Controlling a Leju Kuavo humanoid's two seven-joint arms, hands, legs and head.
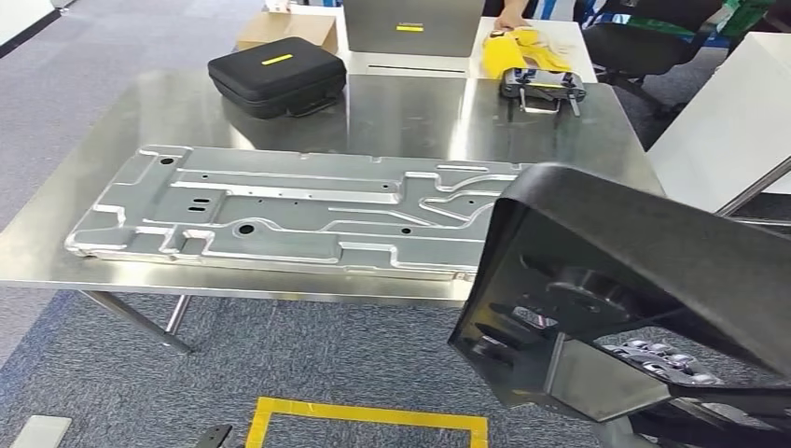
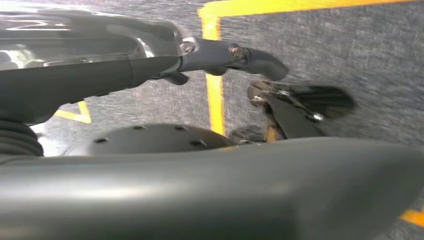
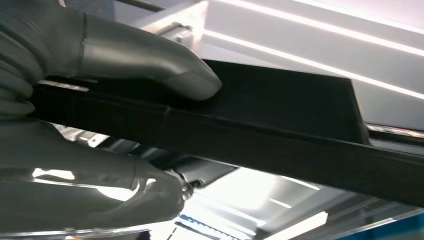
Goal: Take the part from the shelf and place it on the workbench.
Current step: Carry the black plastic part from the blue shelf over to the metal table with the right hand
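Right hand (image 3: 100,125) grips black part (image 1: 634,280), thumb on top, fingers beneath. Part held in the air at bench (image 1: 392,112) near-right corner, overlapping metal plate (image 1: 280,210). Left hand (image 2: 150,65) above floor, empty, fingers extended.

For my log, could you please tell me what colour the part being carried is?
Black part, best seen in the head view.

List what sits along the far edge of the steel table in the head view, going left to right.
Black zippered carrying case with a yellow label → grey laptop with a yellow label → yellow items → dark handheld controller.
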